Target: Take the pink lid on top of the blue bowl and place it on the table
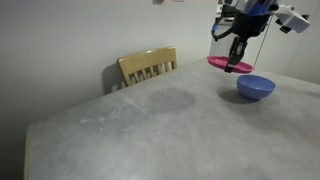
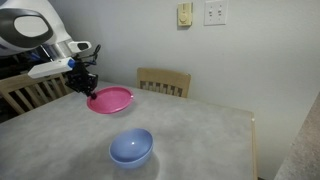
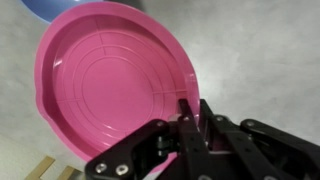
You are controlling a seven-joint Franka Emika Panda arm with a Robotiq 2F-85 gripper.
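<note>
My gripper (image 1: 236, 63) is shut on the rim of the pink lid (image 1: 224, 63) and holds it in the air above the table (image 1: 150, 125), clear of the blue bowl (image 1: 255, 88). In an exterior view the gripper (image 2: 89, 92) pinches the lid's (image 2: 112, 99) near-left edge, and the bowl (image 2: 131, 149) stands open on the table (image 2: 200, 135) in front of it. In the wrist view the lid (image 3: 110, 75) fills much of the left half of the picture, with the fingers (image 3: 190, 112) clamped on its rim and a sliver of the bowl (image 3: 60, 10) at the top.
A wooden chair (image 1: 148, 67) stands at the table's far edge; it also shows in an exterior view (image 2: 164, 81), with another chair (image 2: 25, 92) by the arm. The wall is close behind.
</note>
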